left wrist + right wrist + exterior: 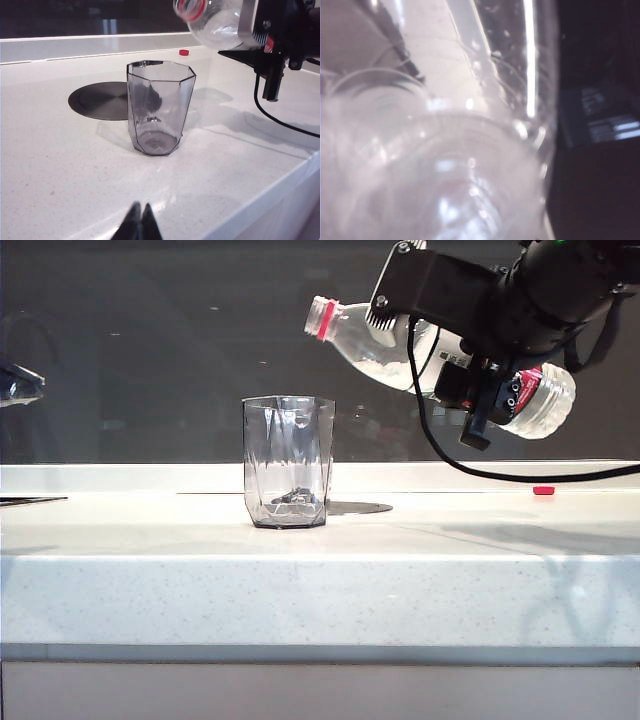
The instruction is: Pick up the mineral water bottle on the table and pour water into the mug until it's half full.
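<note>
Clear bottle (400, 350), pinched in the right claw (455, 365), was tilted above the empty mug (288, 462) on the table (320, 585); pouring remained. Left claw (138, 223) pressed together, near the table's front edge.

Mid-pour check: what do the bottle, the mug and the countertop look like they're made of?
Mineral water bottle, held tilted in the right claw: thin clear plastic, by its ribbed base and moulded red neck ring. Mug: grey-tinted and faceted, glossy; glass or hard acrylic, can't tell which. Table: white speckled, polished, stone-like; reflections show on it. Left claw looks shut, low over the table.
</note>
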Controlling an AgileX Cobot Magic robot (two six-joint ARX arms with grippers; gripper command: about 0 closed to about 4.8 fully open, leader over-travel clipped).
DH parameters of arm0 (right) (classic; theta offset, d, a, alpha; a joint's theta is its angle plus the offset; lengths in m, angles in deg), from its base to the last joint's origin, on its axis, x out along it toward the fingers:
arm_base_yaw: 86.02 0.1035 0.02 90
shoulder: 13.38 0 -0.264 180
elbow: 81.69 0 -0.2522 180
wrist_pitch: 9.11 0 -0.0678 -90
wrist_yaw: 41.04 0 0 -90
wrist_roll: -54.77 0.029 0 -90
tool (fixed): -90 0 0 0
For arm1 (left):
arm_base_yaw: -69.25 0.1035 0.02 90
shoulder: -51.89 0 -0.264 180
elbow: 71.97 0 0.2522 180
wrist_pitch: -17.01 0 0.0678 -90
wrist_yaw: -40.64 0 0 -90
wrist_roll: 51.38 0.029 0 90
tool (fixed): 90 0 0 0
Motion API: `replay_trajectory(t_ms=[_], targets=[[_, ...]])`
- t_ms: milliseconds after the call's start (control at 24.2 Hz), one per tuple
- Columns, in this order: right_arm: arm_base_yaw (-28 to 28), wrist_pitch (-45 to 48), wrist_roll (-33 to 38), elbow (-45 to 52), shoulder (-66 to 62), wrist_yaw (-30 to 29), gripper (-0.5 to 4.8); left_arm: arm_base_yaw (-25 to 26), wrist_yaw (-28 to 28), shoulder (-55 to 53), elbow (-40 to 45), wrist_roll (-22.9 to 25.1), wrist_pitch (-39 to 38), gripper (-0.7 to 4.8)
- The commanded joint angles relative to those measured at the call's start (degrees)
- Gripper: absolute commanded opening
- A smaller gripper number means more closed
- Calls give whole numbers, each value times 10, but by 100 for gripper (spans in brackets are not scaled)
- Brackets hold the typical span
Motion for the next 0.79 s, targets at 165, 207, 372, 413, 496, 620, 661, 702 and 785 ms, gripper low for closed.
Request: replay_trajectory(t_ms=[165, 207, 372, 413, 496, 620, 661, 702, 785], targets=[[4, 32, -75, -7, 6, 14, 219, 0, -2, 0, -2, 1, 3, -4], [4, 32, -80, -7, 6, 17, 219, 0, -2, 0, -2, 1, 3, -4], [3, 33, -116, -7, 6, 41, 220, 0, -2, 0, -2, 1, 3, -4], [3, 33, -124, -7, 6, 44, 220, 0, -2, 0, -2, 1, 3, -4], [3, 35, -137, -7, 6, 49, 220, 0, -2, 0, -2, 1, 3, -4], [3, 46, -152, -7, 6, 58, 220, 0, -2, 0, -2, 1, 3, -4], [3, 46, -153, -7, 6, 58, 220, 0, -2, 0, -2, 1, 3, -4], [3, 46, -154, -7, 7, 58, 220, 0, -2, 0, -2, 1, 3, -4], [3, 46, -164, -7, 7, 58, 220, 3, -2, 0, -2, 1, 3, -4]])
